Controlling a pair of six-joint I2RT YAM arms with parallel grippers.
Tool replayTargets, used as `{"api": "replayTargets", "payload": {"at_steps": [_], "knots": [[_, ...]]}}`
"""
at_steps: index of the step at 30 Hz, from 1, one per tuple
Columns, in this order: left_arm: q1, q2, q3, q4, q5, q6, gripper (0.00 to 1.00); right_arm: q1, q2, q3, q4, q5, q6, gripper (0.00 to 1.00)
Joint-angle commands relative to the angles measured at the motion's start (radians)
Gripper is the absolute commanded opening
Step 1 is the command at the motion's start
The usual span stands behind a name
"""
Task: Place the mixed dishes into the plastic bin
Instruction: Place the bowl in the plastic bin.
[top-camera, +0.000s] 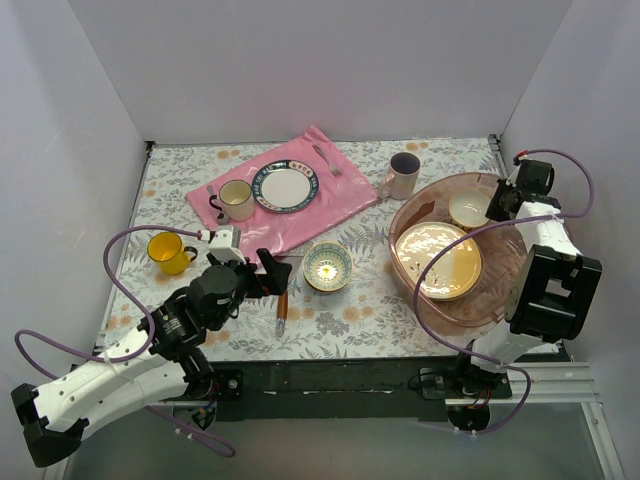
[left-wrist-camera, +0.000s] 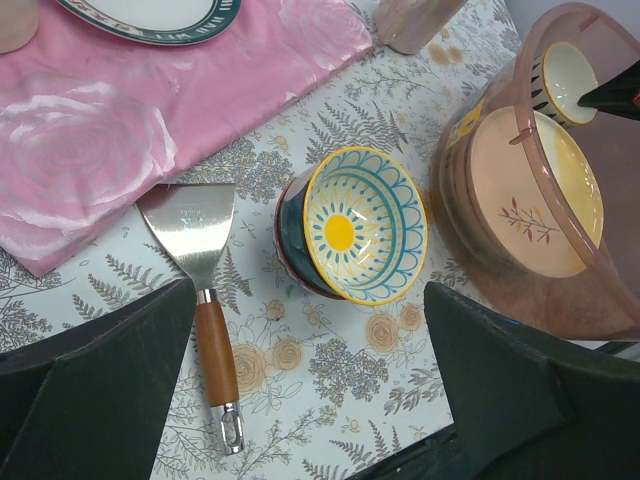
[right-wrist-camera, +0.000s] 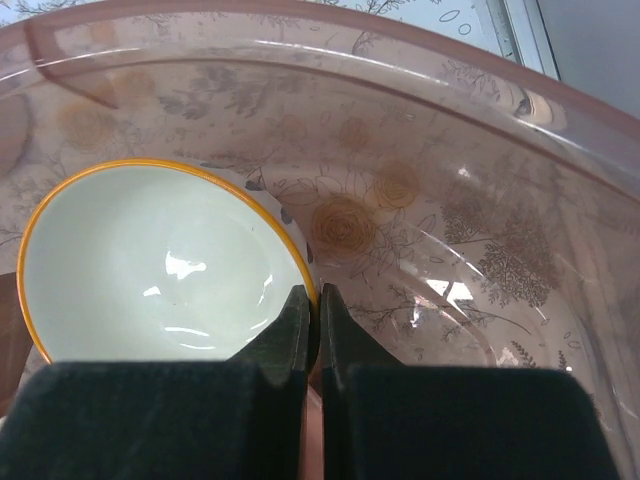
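Note:
The plastic bin (top-camera: 440, 182) stands at the right, holding a cream plate (top-camera: 437, 260) and a small cream bowl (top-camera: 468, 208). My right gripper (right-wrist-camera: 315, 300) reaches inside the bin (right-wrist-camera: 450, 180), shut on the orange-edged rim of that bowl (right-wrist-camera: 150, 260). My left gripper (left-wrist-camera: 310, 340) hangs open over the table, just short of a blue-and-yellow patterned bowl (left-wrist-camera: 365, 225) that is stacked on a darker one. A yellow mug (top-camera: 168, 252) stands at the left. A pinkish mug (top-camera: 403, 175) stands behind the bin.
A pink mat (top-camera: 335, 195) at the back carries a white plate with a dark blue rim (top-camera: 285, 186), a cream mug (top-camera: 235, 199) and a fork (top-camera: 327, 158). A wood-handled spatula (left-wrist-camera: 200, 260) lies by my left finger.

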Motion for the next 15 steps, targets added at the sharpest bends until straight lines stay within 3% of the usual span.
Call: {"api": "replayTargets", "payload": {"at_steps": [1, 15], "knots": [[0.006, -0.011, -0.007, -0.006, -0.022, -0.001, 0.98, -0.001, 0.032, 0.06, 0.052, 0.007, 0.016, 0.01], [0.006, -0.008, -0.01, 0.01, -0.002, -0.014, 0.98, 0.005, 0.095, 0.051, 0.054, 0.0, 0.001, 0.17]]}}
